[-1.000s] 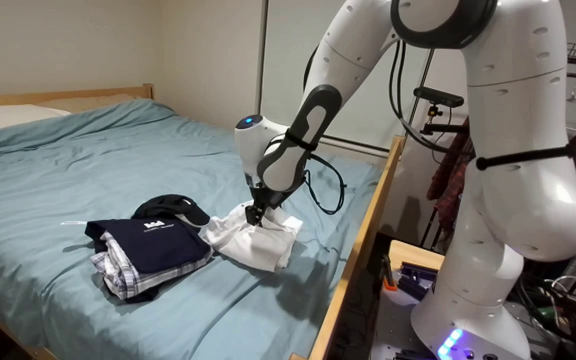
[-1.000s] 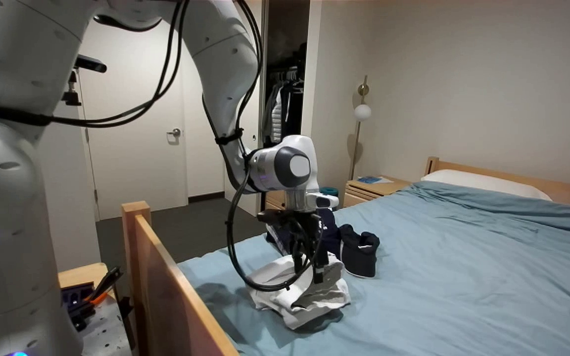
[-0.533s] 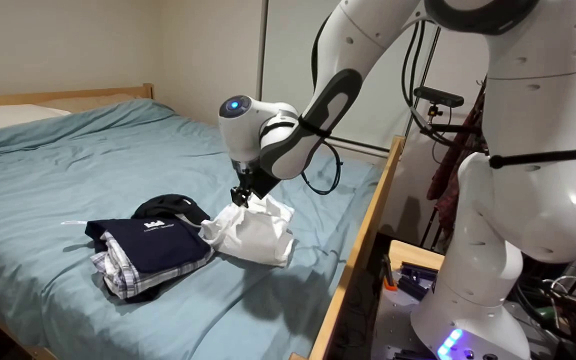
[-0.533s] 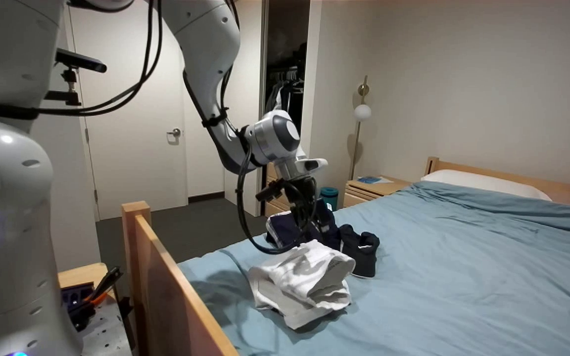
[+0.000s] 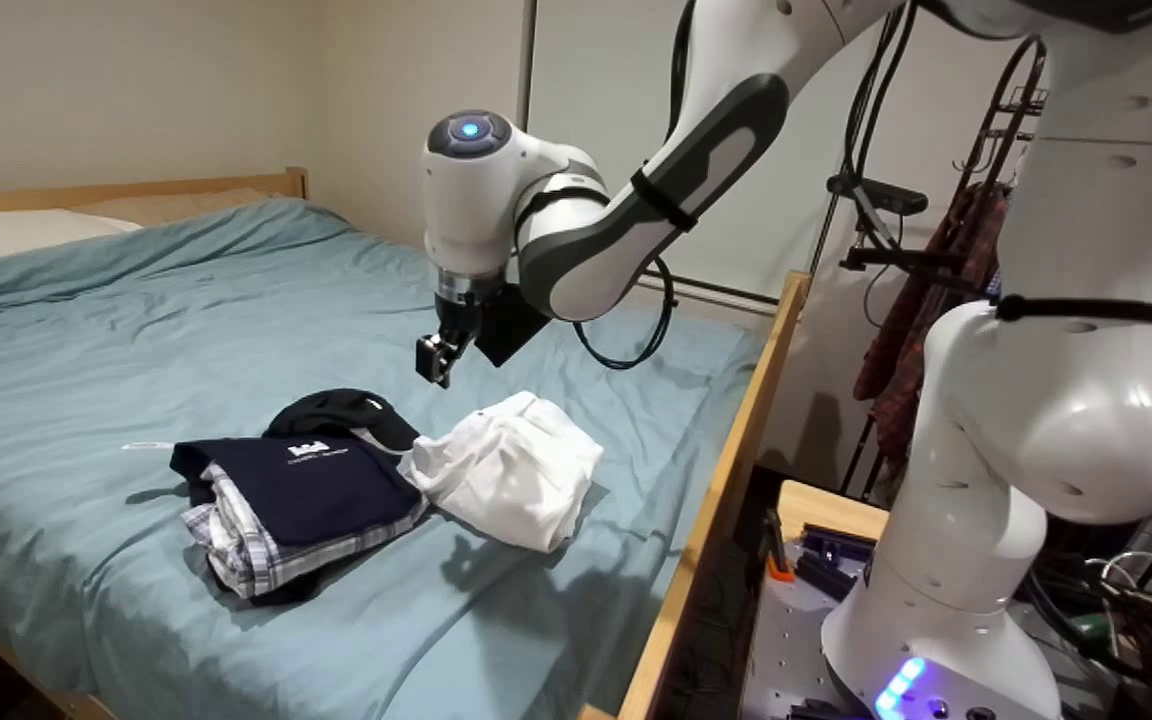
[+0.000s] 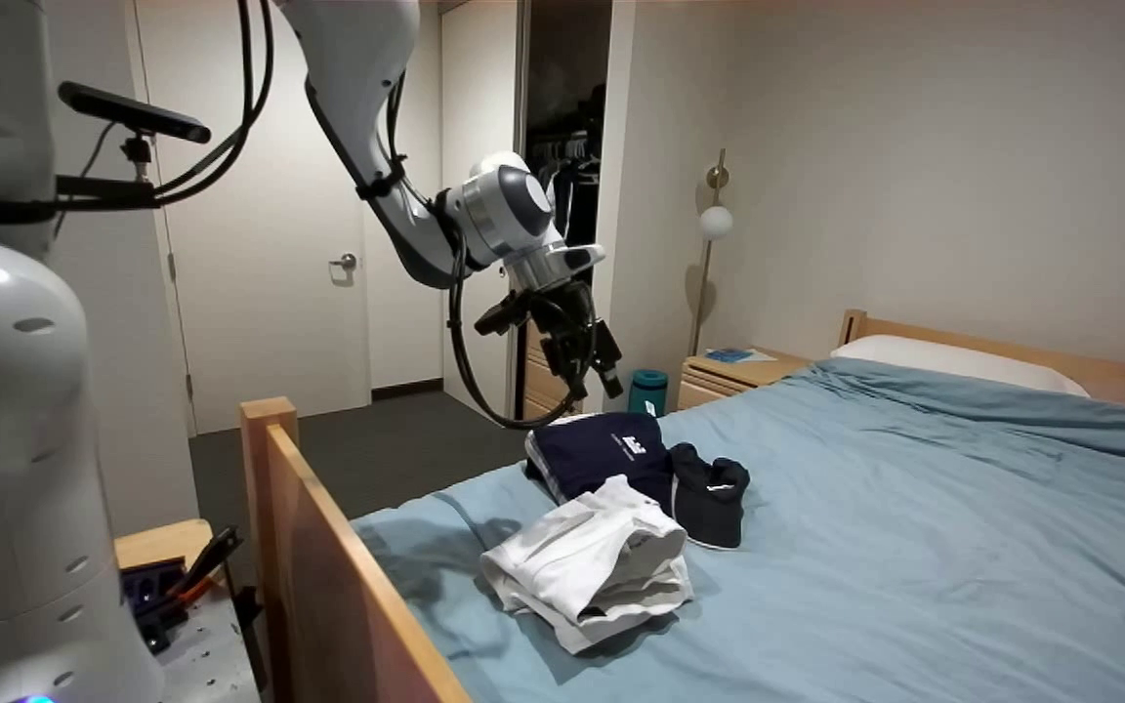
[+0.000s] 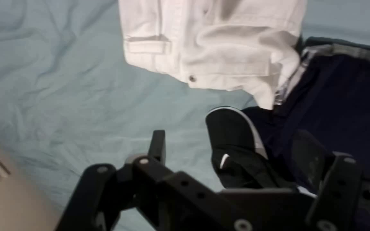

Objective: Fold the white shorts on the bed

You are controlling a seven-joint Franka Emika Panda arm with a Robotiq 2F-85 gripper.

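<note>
White shorts (image 6: 582, 571) lie on the blue sheet (image 5: 186, 345), right beside the navy shirt (image 5: 311, 485), perhaps touching it, and near the black cap (image 5: 331, 415). Folding looks well along, I judge: in an exterior view they make a compact bundle, cloth doubled over cloth. Neat it is not. The upper layer bulges, leaving a hollow at one side, and the edges do not line up. In the wrist view the waistband (image 7: 220, 82), with its button (image 7: 192, 78), lies crooked. The tool (image 7: 230, 138) hangs in the air apart from them, its fingers (image 7: 157, 146) spread, pinching nothing. Probably left: flattening and squaring the bundle, maybe one more fold; whether it already counts as finished, I cannot tell.
</note>
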